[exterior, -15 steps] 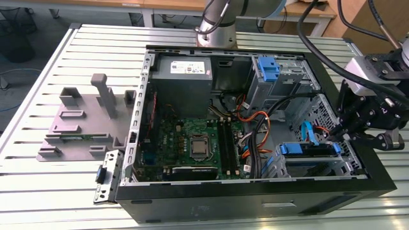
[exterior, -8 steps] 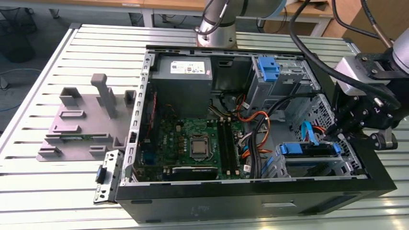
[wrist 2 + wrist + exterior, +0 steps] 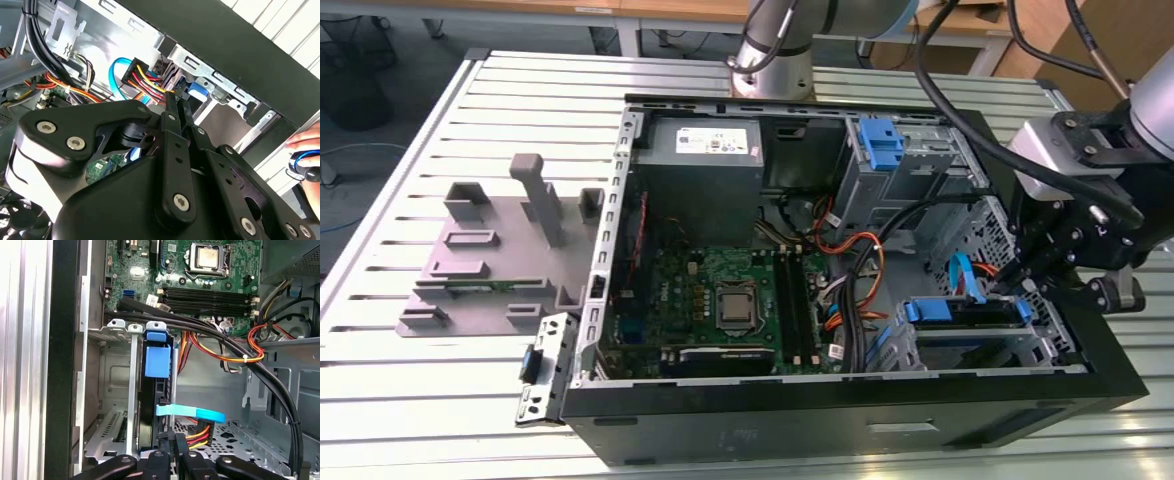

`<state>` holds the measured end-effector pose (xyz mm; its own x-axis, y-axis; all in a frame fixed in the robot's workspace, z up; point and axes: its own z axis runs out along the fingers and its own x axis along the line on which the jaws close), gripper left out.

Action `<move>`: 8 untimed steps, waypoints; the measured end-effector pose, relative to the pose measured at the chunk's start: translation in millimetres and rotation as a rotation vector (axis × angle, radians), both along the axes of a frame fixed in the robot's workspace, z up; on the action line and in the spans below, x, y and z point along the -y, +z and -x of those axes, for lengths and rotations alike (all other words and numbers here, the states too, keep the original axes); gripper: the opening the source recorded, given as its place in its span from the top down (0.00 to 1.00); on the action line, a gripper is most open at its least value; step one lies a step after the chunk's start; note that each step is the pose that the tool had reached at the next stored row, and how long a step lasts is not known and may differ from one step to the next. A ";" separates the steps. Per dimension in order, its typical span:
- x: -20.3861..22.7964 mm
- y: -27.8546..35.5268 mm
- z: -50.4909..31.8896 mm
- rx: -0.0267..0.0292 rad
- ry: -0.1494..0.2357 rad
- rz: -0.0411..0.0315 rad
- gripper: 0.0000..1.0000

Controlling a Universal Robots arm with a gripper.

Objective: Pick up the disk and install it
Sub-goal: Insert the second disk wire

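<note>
Black gripper (image 3: 175, 460) pressing together at frame bottom, just under blue-carriered black disk (image 3: 156, 390) standing upright in centre-left bay; probably stiff, fairly heavy, fragile; gripping blue carrier edges seeming safest.

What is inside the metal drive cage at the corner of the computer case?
The disk stands on edge in the drive cage, blue carrier tab showing. A blue cable crosses its end. Its deeper part is hidden.
</note>
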<state>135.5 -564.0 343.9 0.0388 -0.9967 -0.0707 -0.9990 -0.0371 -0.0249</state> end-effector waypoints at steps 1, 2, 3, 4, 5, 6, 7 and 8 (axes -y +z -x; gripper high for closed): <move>0.0 0.0 1.0 0.0023 0.000 0.0000 0.84; 0.1 0.0 1.6 0.0041 0.000 0.0001 0.84; 0.1 0.0 1.6 0.0050 0.000 0.0004 0.84; 0.0 -0.1 1.5 0.0055 0.000 0.0009 0.84; 0.0 0.0 1.5 0.0059 0.000 0.0022 0.84; 0.1 0.0 1.6 0.0061 0.000 0.0034 0.84; 0.2 0.0 1.6 0.0063 0.000 0.0046 0.84; 0.4 0.1 1.6 0.0065 0.000 0.0058 0.84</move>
<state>133.9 -564.3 344.0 0.0392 -0.9971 -0.0647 -0.9988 -0.0372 -0.0311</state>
